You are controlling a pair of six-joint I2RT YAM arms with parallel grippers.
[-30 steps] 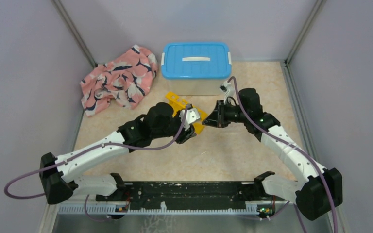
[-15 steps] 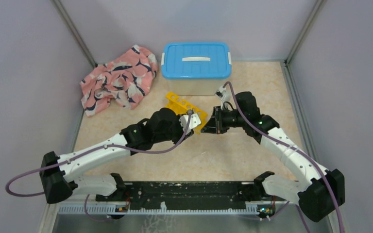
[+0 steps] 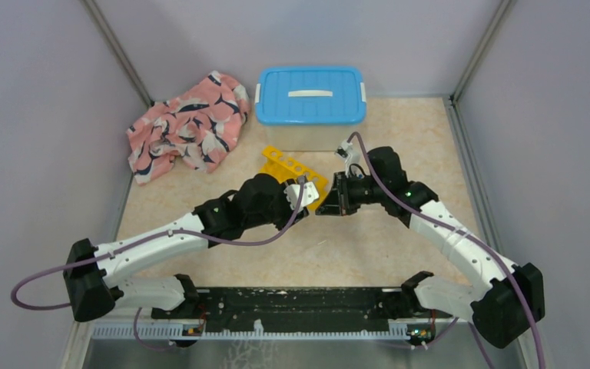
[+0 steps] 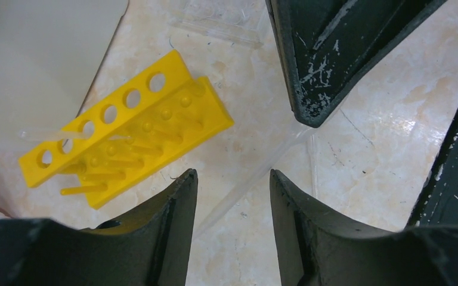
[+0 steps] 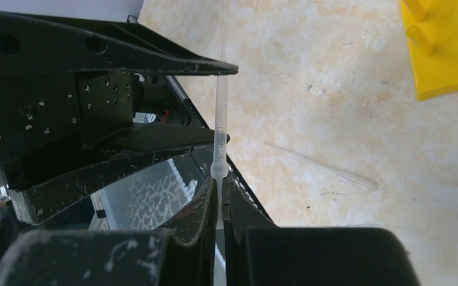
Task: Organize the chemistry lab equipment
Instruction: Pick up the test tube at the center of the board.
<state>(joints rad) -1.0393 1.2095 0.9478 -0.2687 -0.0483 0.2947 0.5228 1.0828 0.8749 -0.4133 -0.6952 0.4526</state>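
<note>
From above, the left claw point(image 3: 306, 207) and the right claw point(image 3: 326, 204) meet almost tip to tip over the tabletop point(image 3: 353, 254). They are just in front of the near end of the yellow rack point(image 3: 288, 167), which lies in front of the blue-lidded bin point(image 3: 311, 100). This view does not show whether either claw is apart or together. Compared with half a second ago, the two claws have hardly moved sideways, and the space between them is still small.

The left wrist view shows that claw's fingers point(image 4: 176, 208) standing apart, with a thin clear tube point(image 4: 244, 182) running slantwise through the gap. This looks like a handover, with the left claw waiting open around the tube to take it.

The right wrist view shows the right claw pressed together on the near end of the same tube. It holds the tube out lengthwise, probably so that the free end goes to the left claw. A second clear tube point(image 5: 325, 171) lies loose on the tabletop, near the rack's corner.
</note>
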